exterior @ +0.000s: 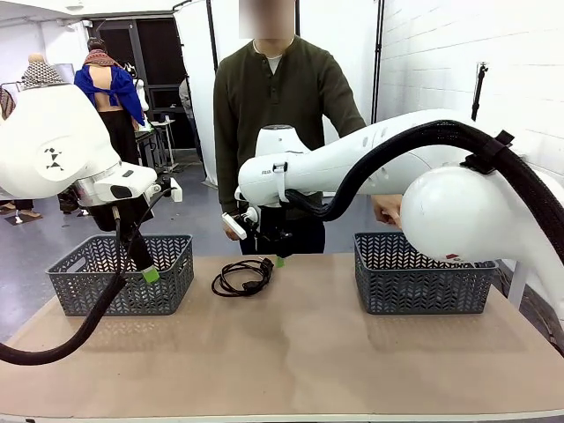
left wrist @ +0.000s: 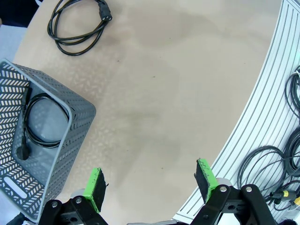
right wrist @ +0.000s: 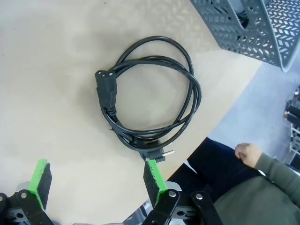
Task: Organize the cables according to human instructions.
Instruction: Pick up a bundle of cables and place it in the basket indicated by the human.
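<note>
A coiled thin black power cord (right wrist: pixel 150 93) lay on the tan table (exterior: pixel 308 352) near its far edge, between two grey lattice plastic baskets (exterior: pixel 123 273). The right gripper (right wrist: pixel 96 180) hovered above it, jaws wide and empty. The left gripper (left wrist: pixel 152 183) was also wide and empty beside the left basket, which held another cord (left wrist: pixel 40 122). A grab might catch only one strand, so the coil could unravel.

Downward wrist views sharing cable (right wrist: pixel 150 110)
</note>
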`<state>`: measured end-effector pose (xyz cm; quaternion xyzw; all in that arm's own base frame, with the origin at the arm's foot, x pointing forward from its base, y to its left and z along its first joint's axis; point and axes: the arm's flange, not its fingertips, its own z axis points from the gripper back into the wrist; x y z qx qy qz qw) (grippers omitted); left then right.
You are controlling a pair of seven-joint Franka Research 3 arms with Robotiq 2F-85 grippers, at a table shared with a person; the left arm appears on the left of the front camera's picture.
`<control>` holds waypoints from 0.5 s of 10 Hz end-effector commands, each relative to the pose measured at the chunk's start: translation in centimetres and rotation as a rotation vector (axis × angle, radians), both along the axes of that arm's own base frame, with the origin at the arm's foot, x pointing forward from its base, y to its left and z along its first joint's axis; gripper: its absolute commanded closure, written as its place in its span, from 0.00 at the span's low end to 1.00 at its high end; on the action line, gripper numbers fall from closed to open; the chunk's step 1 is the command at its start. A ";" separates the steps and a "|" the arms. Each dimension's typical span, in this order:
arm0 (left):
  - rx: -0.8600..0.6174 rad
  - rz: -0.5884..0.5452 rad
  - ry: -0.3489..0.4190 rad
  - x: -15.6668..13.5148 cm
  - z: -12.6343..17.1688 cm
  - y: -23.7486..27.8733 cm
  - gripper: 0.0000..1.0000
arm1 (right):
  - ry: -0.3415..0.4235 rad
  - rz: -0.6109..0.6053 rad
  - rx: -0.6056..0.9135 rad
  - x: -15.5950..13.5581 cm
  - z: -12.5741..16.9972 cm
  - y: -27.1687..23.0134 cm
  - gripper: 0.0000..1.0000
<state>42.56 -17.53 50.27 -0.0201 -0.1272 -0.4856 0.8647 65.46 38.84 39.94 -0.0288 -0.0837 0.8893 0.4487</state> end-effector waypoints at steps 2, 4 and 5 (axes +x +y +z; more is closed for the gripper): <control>0.002 0.001 0.003 0.0 0.2 0.0 0.00 | -0.005 -0.008 0.002 -0.4 0.3 -0.3 0.00; 0.002 0.001 0.003 0.0 0.2 0.0 0.00 | -0.005 -0.008 0.002 -0.4 0.3 -0.3 0.00; 0.002 0.001 0.003 0.0 0.2 0.0 0.00 | -0.002 -0.002 0.001 0.1 0.2 -0.1 0.00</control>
